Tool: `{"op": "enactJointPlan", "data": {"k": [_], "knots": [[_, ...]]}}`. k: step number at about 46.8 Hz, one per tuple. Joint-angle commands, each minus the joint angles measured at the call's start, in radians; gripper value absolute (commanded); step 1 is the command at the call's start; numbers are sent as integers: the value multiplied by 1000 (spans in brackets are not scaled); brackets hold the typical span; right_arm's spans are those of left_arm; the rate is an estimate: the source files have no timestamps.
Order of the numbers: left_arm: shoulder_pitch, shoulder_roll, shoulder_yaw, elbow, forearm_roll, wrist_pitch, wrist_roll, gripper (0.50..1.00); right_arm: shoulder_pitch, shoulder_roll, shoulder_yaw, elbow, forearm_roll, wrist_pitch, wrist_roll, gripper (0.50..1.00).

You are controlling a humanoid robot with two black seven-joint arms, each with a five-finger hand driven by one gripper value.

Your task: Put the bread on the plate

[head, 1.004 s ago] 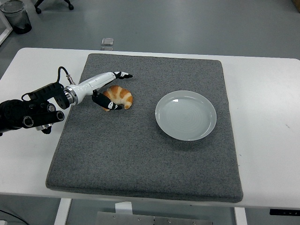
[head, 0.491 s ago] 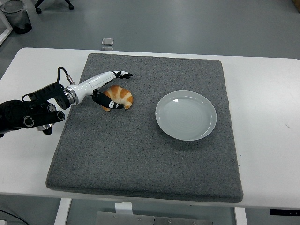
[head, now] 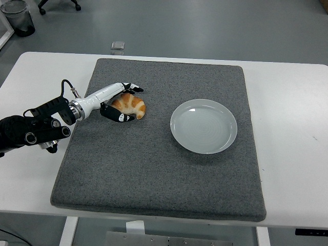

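Left hand [head: 119, 102] now closed in around bread [head: 130, 105]: upper fingers [head: 134, 89], which a second ago stretched out past the loaf's far side, now only starting to curl in along it; lower fingers tucked against the near side, touching. Looks like a grip forming, not yet proven firm. Arm pulled slightly back toward the left edge and lower compared with half a second ago. Bread itself barely moved, still flat on the grey mat [head: 154, 174], left-centre, well apart from plate [head: 185, 139]. Plate empty, right of centre on the mat, unmoved. Right hand not in view. Meaning for the task: reach phase done, grasp phase under way, no lift or transfer started. Next likely needs a clean lift off the mat, then a carry rightward across the gap to the plate. Risk: croissant-like shape is curved and soft, so pinch from far and near sides could slip or squash; worth confirming contact before lifting. White bench [head: 287, 102] otherwise bare around the mat; small clear object [head: 118, 46] at far edge, irrelevant.
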Motion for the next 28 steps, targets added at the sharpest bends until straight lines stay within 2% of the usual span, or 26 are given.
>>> {"op": "enactJointPlan", "data": {"k": [1, 8, 9, 28], "knots": [[-1, 2, 1, -2, 1, 0, -5, 703, 0, 0, 0, 0, 0, 0, 0, 938], [-3, 2, 1, -2, 6, -1, -15, 510, 0, 0, 0, -1, 0, 0, 0, 938], [-3, 2, 1, -2, 8, 0, -15, 500, 0, 0, 0, 0, 0, 0, 0, 938], [-9, 9, 6, -2, 15, -3, -20, 500, 0, 0, 0, 0, 0, 0, 0, 938]]}}
